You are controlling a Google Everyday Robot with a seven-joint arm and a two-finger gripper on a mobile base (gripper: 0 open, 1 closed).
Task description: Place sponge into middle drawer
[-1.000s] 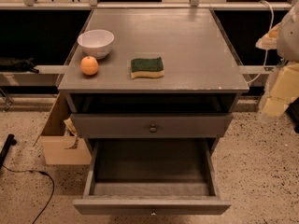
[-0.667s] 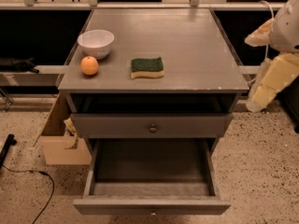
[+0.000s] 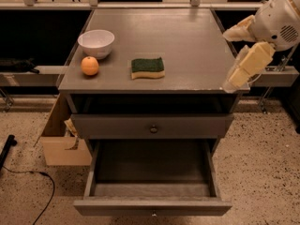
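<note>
The sponge (image 3: 147,67), dark green over yellow foam, lies flat on the grey cabinet top (image 3: 187,46), a little left of centre. The middle drawer (image 3: 152,206) is pulled out at the bottom of the view and nothing lies in it. My gripper (image 3: 228,60) hangs at the cabinet's right edge, well to the right of the sponge and above the top's level. Its cream fingers (image 3: 248,64) stand apart and hold nothing.
A white bowl (image 3: 96,42) and an orange fruit (image 3: 90,65) stand left of the sponge. The upper drawer front (image 3: 152,125) with a round knob is closed. A cardboard box (image 3: 61,139) sits on the speckled floor by the cabinet's left side, and a black cable (image 3: 28,172) lies near it.
My gripper has moved left, from beside the cabinet's right side to over its right edge. The sponge, bowl, fruit and drawers have not moved.
</note>
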